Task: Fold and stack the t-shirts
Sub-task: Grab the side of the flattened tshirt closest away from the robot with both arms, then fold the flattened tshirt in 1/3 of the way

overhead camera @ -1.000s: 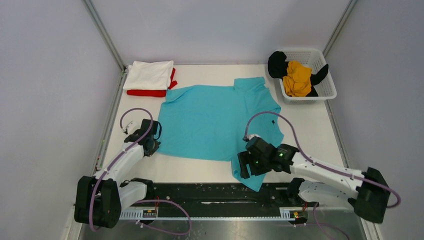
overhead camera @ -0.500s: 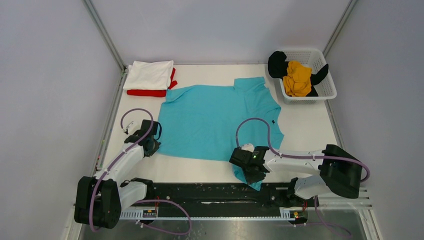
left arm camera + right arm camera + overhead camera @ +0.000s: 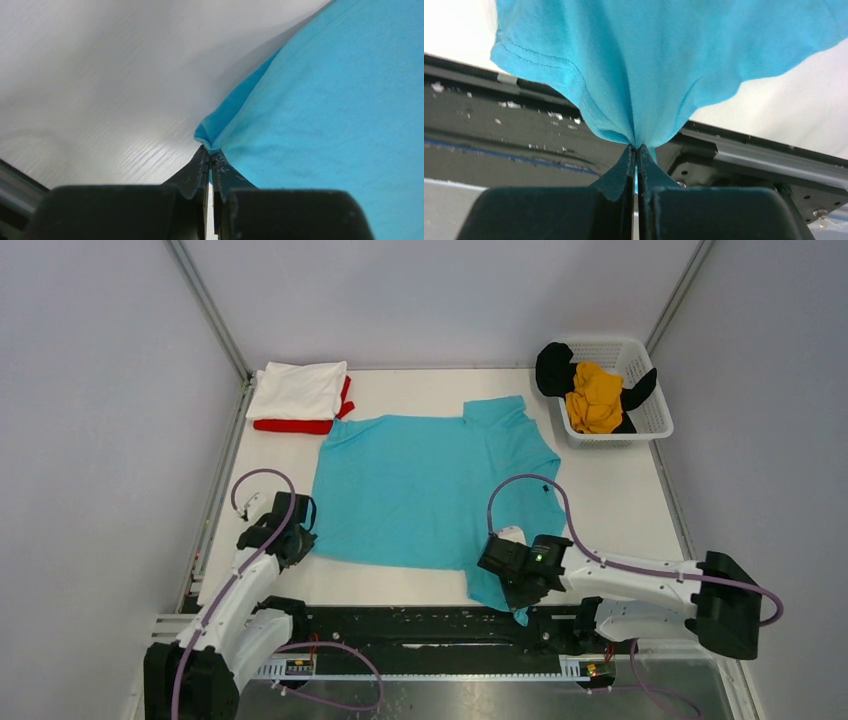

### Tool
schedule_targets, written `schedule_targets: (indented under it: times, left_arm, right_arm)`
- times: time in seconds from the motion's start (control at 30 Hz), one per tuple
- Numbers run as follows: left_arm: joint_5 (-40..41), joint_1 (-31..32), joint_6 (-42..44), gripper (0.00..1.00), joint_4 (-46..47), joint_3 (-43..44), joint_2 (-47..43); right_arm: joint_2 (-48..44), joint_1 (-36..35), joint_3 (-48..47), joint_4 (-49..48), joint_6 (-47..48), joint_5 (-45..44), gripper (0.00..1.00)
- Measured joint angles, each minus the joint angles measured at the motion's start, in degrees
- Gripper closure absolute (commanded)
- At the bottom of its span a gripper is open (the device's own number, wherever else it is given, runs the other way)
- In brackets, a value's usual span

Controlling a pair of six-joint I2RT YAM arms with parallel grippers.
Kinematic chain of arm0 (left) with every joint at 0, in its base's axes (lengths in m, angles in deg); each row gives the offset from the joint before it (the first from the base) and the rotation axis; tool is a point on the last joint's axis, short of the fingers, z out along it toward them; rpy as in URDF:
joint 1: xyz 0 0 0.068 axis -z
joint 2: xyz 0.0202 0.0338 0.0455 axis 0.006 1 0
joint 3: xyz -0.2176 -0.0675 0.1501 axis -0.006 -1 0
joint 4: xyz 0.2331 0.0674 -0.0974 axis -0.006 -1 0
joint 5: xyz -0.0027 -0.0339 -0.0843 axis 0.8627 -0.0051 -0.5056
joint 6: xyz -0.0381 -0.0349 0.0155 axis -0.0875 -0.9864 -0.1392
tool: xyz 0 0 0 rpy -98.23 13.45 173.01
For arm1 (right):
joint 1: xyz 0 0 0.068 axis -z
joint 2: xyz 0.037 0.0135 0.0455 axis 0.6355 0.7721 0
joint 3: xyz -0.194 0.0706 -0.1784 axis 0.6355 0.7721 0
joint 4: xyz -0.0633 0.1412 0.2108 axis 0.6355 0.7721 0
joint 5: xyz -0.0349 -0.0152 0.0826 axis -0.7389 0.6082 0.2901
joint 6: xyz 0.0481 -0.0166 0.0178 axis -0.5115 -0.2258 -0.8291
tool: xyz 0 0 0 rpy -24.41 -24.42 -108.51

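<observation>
A turquoise t-shirt lies spread across the middle of the white table. My left gripper is shut on its near left corner; the wrist view shows the cloth pinched at the left gripper. Over the table's near edge my right gripper is shut on the near right corner, and the hem bunches into the right gripper. A folded white t-shirt rests on a folded red one at the back left. Mustard-yellow and black t-shirts lie crumpled in the basket.
The white mesh basket stands at the back right corner. A black rail with the arm bases runs along the near edge. Grey walls close in the table on three sides.
My right gripper went from open to shut on the shirt's near right corner and lifted it slightly. The left gripper pulled its corner toward the near left, and the shirt shifted with it.
</observation>
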Motion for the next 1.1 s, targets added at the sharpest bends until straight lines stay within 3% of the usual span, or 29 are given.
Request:
schedule_targets:
  times: [0.27, 0.47, 0.63, 1.1]
  left_arm:
    - [-2.49, 2.14, -4.90, 1.00, -9.01, -3.48, -12.04]
    - [-2.86, 3.21, -6.36, 1.00, -11.04, -3.04, -15.87]
    - [-2.86, 3.28, -5.99, 1.00, -10.32, -0.57, -14.25]
    - [-1.68, 3.28, -2.95, 1.00, -1.77, 7.17, -0.02]
  right_arm:
    - [-7.87, -0.35, 0.09, 8.61, 1.03, 4.63, 1.00]
    - [-8.09, -0.37, -0.85, 10.10, 1.09, 1.97, 1.00]
    - [-6.64, 1.11, -6.84, 10.01, 1.66, -3.10, 1.00]
    - [-8.87, 19.78, -12.66, 3.45, 8.39, -9.75, 1.00]
